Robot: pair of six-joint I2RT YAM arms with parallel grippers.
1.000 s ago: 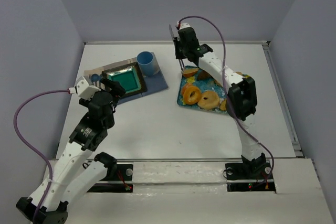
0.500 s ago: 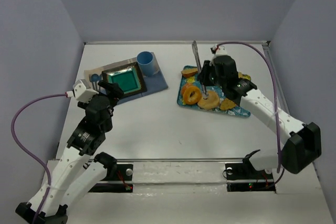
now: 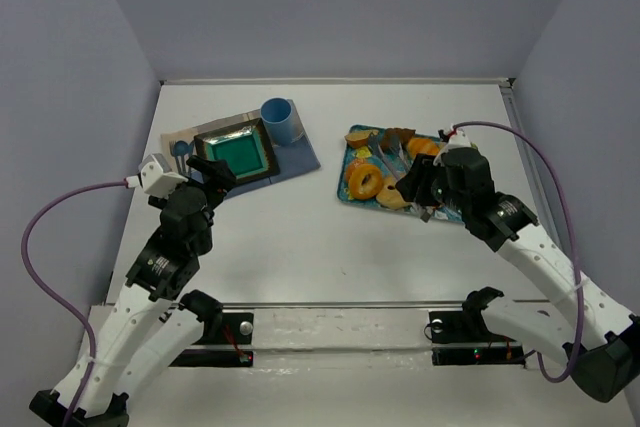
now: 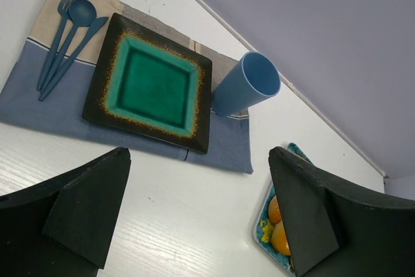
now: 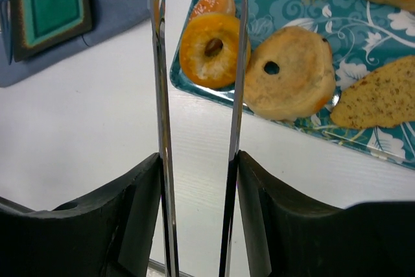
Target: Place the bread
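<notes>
Several breads lie on a teal floral tray (image 3: 349,196): a glazed donut (image 3: 362,180), a plain bagel (image 5: 290,72), a seeded slice (image 5: 379,98). My right gripper (image 3: 425,187) is half open, holding metal tongs (image 5: 160,95). The two tong arms stand apart and reach over the donut (image 5: 214,48) at the tray's near left edge; nothing is between them. My left gripper (image 3: 210,172) is open and empty, above the table near the green square plate (image 3: 237,152). The plate also shows in the left wrist view (image 4: 155,85).
The plate sits on a blue and beige placemat (image 4: 39,98) with blue cutlery (image 4: 68,37) on its left and a blue cup (image 4: 246,85) at its far right corner. The tray's edge (image 4: 262,225) shows right of the left gripper. Walls close in the table.
My right arm has swung from behind the tray round to its near right side, bringing the tongs over the breads. The left arm has barely moved.
</notes>
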